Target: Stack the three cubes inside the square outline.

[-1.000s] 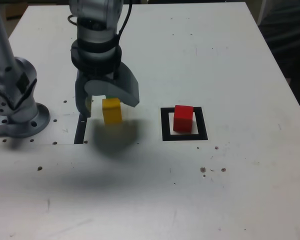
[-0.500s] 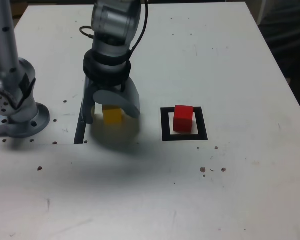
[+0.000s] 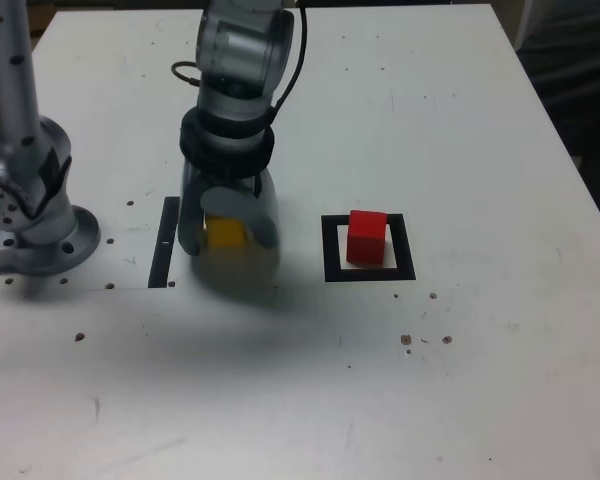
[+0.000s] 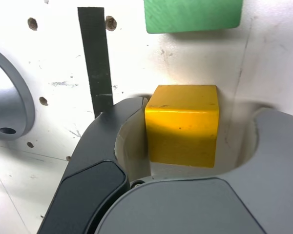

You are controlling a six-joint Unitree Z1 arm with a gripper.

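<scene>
Yellow solid-coloured cube [image 4: 182, 127] is sitting between the spread jaws of the grey end effector [image 4: 193, 139].

The yellow cube is resting on the white, speckled worktop [image 3: 500, 330], near the narrow straight black strip [image 3: 165, 243]; in the exterior view it is lying to the strip's right. The end effector is reaching down around it, one jaw standing close beside the cube on the strip's side, the other leaving a visible gap; whether the nearer jaw is touching, one cannot tell. A green solid-coloured cube [image 4: 193, 14] is lying apart from the yellow one, partly cut off by the wrist view's edge. The red solid-coloured cube [image 3: 366, 237] is standing inside the thick black square outline [image 3: 331, 262], well to the right of the yellow cube in the exterior view.
</scene>
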